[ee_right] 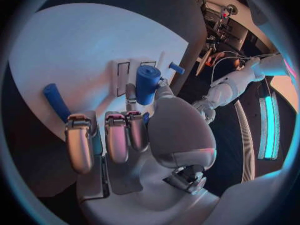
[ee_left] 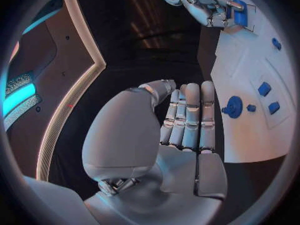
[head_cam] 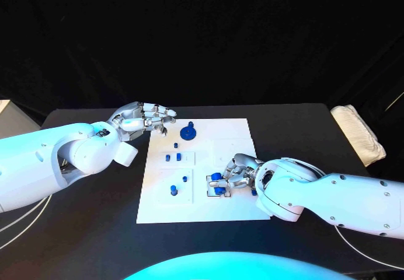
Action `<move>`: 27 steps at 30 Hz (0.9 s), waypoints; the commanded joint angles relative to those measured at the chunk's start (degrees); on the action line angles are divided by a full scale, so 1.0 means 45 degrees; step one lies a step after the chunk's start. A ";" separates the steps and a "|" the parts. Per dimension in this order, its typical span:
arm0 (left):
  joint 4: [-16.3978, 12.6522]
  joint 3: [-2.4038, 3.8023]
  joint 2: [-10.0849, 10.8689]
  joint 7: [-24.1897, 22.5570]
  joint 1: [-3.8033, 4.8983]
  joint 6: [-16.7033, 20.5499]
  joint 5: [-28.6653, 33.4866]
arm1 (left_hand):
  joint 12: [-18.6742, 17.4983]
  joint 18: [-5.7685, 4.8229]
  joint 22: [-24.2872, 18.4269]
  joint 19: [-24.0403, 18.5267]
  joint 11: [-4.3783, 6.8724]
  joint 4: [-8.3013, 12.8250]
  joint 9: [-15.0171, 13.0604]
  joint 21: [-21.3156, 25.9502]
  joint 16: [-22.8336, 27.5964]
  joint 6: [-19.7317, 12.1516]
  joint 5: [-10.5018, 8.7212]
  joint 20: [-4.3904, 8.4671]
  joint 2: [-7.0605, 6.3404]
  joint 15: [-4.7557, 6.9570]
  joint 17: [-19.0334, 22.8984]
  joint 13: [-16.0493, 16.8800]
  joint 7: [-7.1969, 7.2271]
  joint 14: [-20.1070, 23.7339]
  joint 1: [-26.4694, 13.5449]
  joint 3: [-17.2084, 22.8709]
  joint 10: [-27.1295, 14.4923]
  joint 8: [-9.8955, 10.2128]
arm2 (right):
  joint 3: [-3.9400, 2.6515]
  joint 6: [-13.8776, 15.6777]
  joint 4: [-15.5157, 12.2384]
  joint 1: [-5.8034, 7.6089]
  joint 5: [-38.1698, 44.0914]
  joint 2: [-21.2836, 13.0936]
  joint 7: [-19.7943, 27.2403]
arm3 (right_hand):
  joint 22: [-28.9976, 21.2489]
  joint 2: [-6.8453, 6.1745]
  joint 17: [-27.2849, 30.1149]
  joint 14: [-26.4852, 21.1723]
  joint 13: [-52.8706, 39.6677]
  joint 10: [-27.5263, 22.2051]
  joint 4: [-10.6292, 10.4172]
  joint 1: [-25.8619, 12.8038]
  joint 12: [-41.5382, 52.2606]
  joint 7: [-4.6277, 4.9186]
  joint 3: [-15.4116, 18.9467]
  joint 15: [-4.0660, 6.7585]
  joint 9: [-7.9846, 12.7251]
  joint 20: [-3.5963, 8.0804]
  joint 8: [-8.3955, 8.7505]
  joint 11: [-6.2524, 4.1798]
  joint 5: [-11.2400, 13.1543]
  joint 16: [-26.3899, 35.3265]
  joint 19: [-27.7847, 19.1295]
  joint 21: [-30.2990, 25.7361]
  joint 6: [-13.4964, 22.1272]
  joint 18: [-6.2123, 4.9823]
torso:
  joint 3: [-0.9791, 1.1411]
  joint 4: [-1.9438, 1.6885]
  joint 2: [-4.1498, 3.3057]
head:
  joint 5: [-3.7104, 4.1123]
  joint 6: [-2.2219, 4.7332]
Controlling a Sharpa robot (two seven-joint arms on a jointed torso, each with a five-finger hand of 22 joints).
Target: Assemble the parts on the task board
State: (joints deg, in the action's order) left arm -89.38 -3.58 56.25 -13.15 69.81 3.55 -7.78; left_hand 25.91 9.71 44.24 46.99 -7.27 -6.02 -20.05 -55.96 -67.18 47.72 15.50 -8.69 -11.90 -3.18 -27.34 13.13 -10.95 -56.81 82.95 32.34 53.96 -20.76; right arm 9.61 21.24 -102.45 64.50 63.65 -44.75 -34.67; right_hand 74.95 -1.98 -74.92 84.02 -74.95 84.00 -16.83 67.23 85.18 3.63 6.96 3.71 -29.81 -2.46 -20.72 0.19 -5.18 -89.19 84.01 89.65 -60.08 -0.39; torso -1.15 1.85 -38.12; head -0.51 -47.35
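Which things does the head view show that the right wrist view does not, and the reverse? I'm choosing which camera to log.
Head view, not the right wrist view: the folded white cloth at the table's right edge and the blue disc at the far end of the task board.
Right wrist view, not the head view: the palm side of the right robot hand.
Both: the task board, the right robot hand and the blue cylinder it pinches.

Glossy white arms (head_cam: 51, 160) end in silver segmented hands (head_cam: 141, 119).
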 commanded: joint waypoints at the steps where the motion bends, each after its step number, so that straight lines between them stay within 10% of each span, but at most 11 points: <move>1: -0.0015 0.0009 -0.0019 -0.0021 0.0007 -0.0171 0.0071 | 0.0089 0.0186 -0.0011 0.0039 -0.0024 -0.0079 0.0016 0.0044 0.0057 -0.0082 0.0031 -0.0057 0.0030 -0.0037 -0.0013 -0.0019 -0.0027 0.0046 -0.0145 -0.0012 -0.0064 -0.0087 | 0.0002 -0.0005 -0.0008 -0.0016 0.0125 0.0024 0.0052 | 0.3344 0.0025 -0.2973 0.1241 -0.2261 0.0614 0.0017 -0.0170 -0.0077 0.0051 0.0119 0.0077 -0.0016 0.0093 0.0009 -0.0125 0.0013 -0.0042 0.1332 0.0077 0.0042 0.0086 | -0.0008 -0.0003 0.0005 | -0.0014 -0.0023; 19: 0.0016 0.0009 -0.0015 0.0033 0.0007 -0.0177 0.0071 | 0.0090 0.0187 -0.0022 0.0046 -0.0029 -0.0086 0.0023 0.0058 0.0055 -0.0096 0.0030 -0.0060 0.0034 -0.0039 -0.0016 -0.0023 -0.0030 0.0048 -0.0150 -0.0009 -0.0088 -0.0091 | 0.0002 0.0222 -0.0036 -0.0036 0.0298 -0.0015 0.0200 | 0.3344 -0.0106 -0.2924 0.1230 -0.2192 0.0549 -0.0009 -0.0784 -0.0215 0.0070 0.0681 0.0065 -0.0064 0.0086 -0.0011 -0.0111 0.0004 -0.0020 0.1332 0.0077 0.0110 0.0086 | -0.0004 0.0010 0.0005 | -0.0052 -0.0030; 27: 0.0027 0.0009 -0.0017 0.0037 0.0007 -0.0172 0.0071 | 0.0090 0.0187 -0.0022 0.0046 -0.0029 -0.0086 0.0023 0.0058 0.0055 -0.0096 0.0030 -0.0060 0.0034 -0.0039 -0.0016 -0.0023 -0.0030 0.0048 -0.0150 -0.0009 -0.0088 -0.0091 | 0.0002 0.0376 -0.0033 -0.0038 0.0463 -0.0043 0.0320 | 0.3344 -0.1036 -0.2959 0.1237 -0.2083 0.0436 -0.0053 -0.2166 -0.0445 0.0111 0.0529 0.0028 -0.0126 0.0050 -0.0028 -0.0068 -0.0146 -0.0026 0.1332 0.0077 0.0237 0.0086 | -0.0005 0.0009 0.0004 | -0.0042 -0.0011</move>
State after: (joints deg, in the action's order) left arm -89.21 -3.58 56.27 -12.74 69.81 3.55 -7.78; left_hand 26.12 9.71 44.19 46.99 -7.27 -6.01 -20.01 -55.96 -67.18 47.72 15.50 -8.69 -11.67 -3.18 -27.33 13.08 -10.95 -56.81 82.73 32.33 53.96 -20.96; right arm 9.62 22.37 -102.54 64.39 64.51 -44.91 -34.29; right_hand 74.93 -6.49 -74.92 84.02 -74.93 84.00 -17.06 57.90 83.37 4.19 9.54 3.70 -30.29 -2.47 -20.85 0.19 -5.54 -89.19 84.00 89.65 -59.50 -0.38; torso -1.18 1.88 -38.10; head -0.72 -47.42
